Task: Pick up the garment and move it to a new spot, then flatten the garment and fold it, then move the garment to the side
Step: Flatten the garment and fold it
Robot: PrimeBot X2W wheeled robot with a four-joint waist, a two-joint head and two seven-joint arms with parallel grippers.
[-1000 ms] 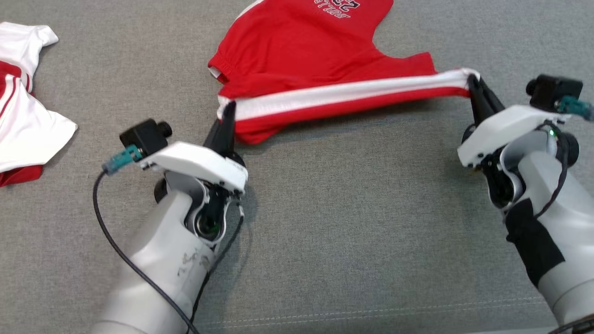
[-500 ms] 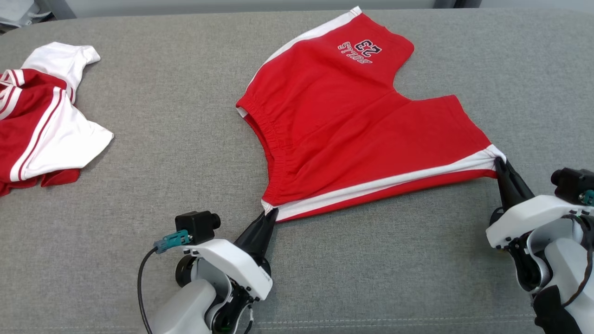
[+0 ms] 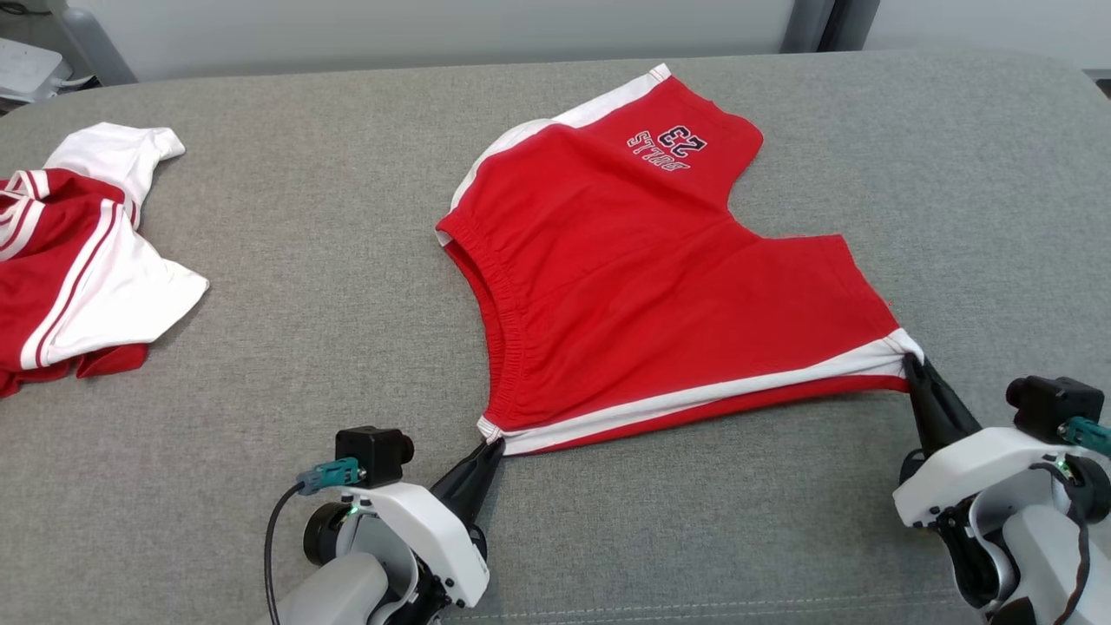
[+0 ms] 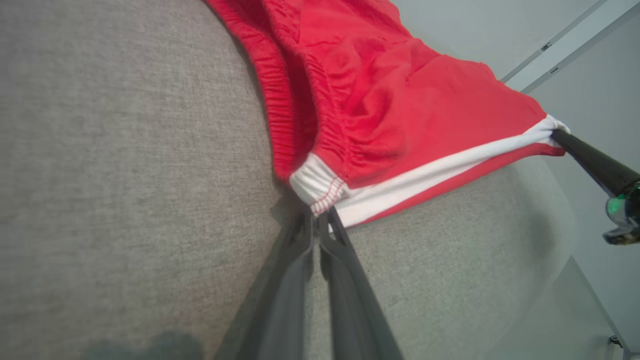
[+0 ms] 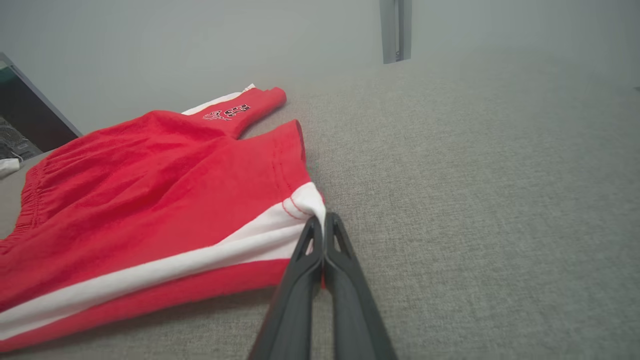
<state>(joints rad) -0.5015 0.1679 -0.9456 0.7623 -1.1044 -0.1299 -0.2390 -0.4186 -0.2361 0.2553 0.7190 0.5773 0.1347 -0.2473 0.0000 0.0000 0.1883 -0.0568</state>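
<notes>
Fingers [image 4: 292,280] of the left gripper [image 3: 493,448] are pinched tight on the white waistband corner of the red cloth shorts with a white side stripe [image 3: 660,286]. The right gripper [image 3: 911,365] is likewise clamped on the white leg-hem corner, with the stripe edge drawn straight between them. The shorts lie spread centre-right on the grey fabric-covered tabletop [image 3: 304,260]; the cloth inside either pinch is hidden, and a crumpled red-and-white garment [image 3: 78,269] at far left is cut off by the frame.

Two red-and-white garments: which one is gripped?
The spread red shorts, corners pinched by left gripper and right gripper; the crumpled red-and-white garment lies untouched.
</notes>
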